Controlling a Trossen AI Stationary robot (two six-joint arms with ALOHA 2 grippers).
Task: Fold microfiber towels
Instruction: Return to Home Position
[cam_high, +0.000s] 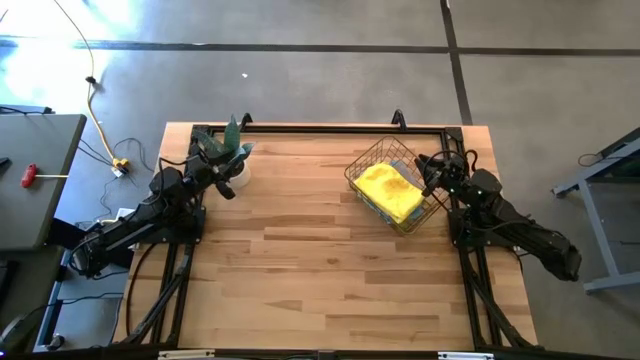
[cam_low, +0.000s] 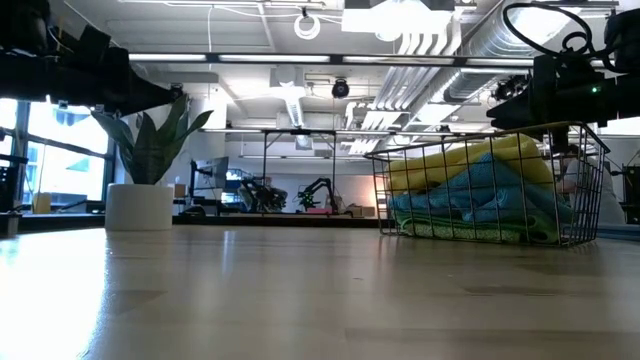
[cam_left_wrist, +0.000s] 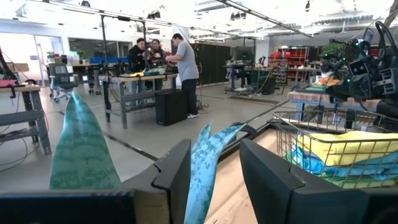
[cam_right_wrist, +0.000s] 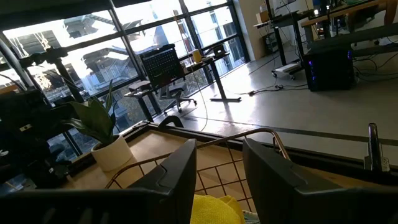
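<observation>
I am looking down on one worktop (cam_high: 320, 270) carrying two things: one wire basket (cam_high: 352, 172) at the upper right of the high view and one potted plant (cam_high: 238, 172) at the upper left. No cloth is lying loose on the boards; every towel I am seeing is sitting inside the basket.

From above, one yellow towel (cam_high: 390, 190) is lying folded on top of the pile and is covering most of what is under it. Through the wires in the low view, at the right of the frame, I am making out three colours stacked: the yellow towel (cam_low: 440, 165) at the top, a blue towel (cam_low: 480, 195) beneath it, and a lime green towel (cam_low: 470, 232) at the bottom. I cannot tell how many cloths are lying in each layer.

Both arms are hanging above the worktop. The left pincer (cam_high: 228, 160) is hovering at the upper left of the high view, right at the plant's leaves; in its wrist view the left pincer (cam_left_wrist: 214, 152) is released, its two fingers spread and gripping nothing. The right pincer (cam_high: 432, 170) is hovering just beside the basket's right rim; in its own wrist view the right pincer (cam_right_wrist: 219, 149) is likewise released and empty, and is looking over the basket.

Three people (cam_left_wrist: 183, 62) are standing together at a bench far off in the room.
</observation>
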